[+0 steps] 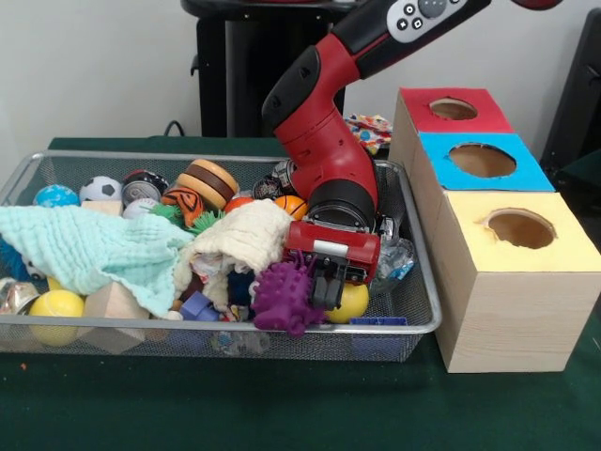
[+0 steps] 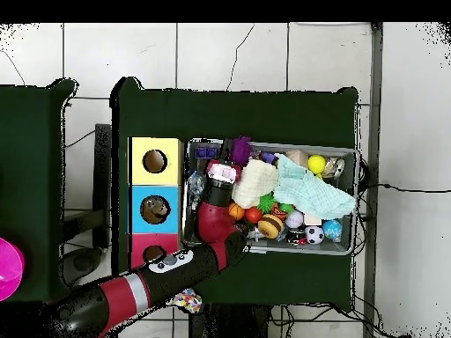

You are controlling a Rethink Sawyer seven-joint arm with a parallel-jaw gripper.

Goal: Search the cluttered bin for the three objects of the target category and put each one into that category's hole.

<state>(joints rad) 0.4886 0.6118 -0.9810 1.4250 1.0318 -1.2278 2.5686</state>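
My gripper (image 1: 326,289) is down inside the wire bin (image 1: 413,324) at its right end, between a purple spiky toy (image 1: 282,299) and a yellow ball (image 1: 354,303). It touches or nearly touches both; its tips are dark and partly hidden. In the overhead view the gripper (image 2: 220,173) sits at the bin's end nearest the box. The wooden box beside the bin has a red-topped hole (image 1: 454,109), a blue-topped hole (image 1: 482,160) and a yellow-topped hole (image 1: 519,228). Other balls lie in the bin: a soccer ball (image 1: 100,190), a blue ball (image 1: 56,195), a small basketball (image 1: 291,205) and a second yellow ball (image 1: 54,310).
A teal cloth (image 1: 94,246) and a cream cloth (image 1: 246,237) cover much of the bin's middle. A toy burger (image 1: 208,180), a can (image 1: 141,191) and a wood block (image 1: 115,303) lie among the clutter. A speckled object (image 1: 368,130) rests behind the bin.
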